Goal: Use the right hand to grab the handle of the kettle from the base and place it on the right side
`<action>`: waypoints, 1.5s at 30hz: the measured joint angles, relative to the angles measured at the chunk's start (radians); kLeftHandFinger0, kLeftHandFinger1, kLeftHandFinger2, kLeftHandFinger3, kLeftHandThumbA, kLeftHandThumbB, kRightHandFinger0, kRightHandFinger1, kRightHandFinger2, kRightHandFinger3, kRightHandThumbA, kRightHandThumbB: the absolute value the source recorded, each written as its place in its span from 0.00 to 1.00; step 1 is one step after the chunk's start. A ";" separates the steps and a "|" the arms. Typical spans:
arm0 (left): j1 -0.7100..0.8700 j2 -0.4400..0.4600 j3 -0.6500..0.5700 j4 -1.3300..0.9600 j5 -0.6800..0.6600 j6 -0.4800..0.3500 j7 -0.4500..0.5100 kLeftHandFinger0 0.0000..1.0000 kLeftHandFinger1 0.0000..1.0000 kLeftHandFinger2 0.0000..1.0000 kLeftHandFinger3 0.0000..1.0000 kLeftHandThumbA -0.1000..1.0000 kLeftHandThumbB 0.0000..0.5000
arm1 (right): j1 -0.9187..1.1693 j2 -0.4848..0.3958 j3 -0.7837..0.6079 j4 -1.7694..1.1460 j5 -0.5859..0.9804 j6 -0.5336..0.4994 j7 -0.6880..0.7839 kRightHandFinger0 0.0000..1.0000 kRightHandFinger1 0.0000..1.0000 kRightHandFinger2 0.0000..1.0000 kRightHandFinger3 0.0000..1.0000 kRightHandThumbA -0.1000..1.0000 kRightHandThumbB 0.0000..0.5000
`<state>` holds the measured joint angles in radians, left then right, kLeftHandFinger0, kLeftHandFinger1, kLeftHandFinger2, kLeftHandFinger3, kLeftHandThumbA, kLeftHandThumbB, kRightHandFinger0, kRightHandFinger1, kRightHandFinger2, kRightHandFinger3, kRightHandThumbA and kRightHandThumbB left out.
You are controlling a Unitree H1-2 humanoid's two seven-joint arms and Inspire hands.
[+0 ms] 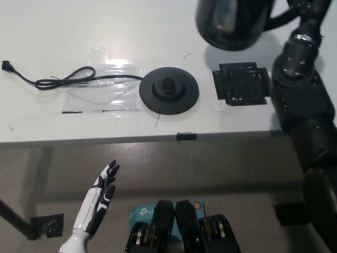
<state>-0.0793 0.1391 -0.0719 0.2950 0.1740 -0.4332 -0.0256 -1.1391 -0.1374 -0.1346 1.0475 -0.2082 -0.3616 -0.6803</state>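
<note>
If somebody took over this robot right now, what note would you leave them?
Right robot hand: at the top right edge, carrying the kettle by its handle; the grip itself is mostly out of view.
Left robot hand: open, idle below the table edge.
Base: bare on the table, cord running left.
Done: kettle lifted off the base.
Left: set it down on the right, perhaps on the black square.
</note>
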 measured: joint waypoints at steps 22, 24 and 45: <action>0.000 0.000 0.003 -0.001 0.000 0.000 0.000 1.00 1.00 1.00 1.00 1.00 1.00 | 0.088 -0.024 0.040 0.146 -0.006 -0.009 -0.015 0.00 0.08 0.47 0.57 0.00 0.19; 0.001 0.000 0.003 -0.001 0.000 0.000 0.000 1.00 1.00 1.00 1.00 1.00 1.00 | 0.087 -0.015 0.050 0.152 -0.007 -0.016 -0.023 0.09 0.24 0.66 0.75 0.04 0.33; 0.000 0.000 0.017 0.000 -0.016 0.000 0.000 1.00 1.00 1.00 1.00 1.00 1.00 | 0.159 -0.047 0.119 0.086 0.030 -0.055 0.152 1.00 1.00 1.00 1.00 0.67 1.00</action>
<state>-0.0789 0.1394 -0.0551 0.2945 0.1582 -0.4333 -0.0255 -0.9797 -0.1848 -0.0161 1.1334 -0.1778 -0.4166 -0.5287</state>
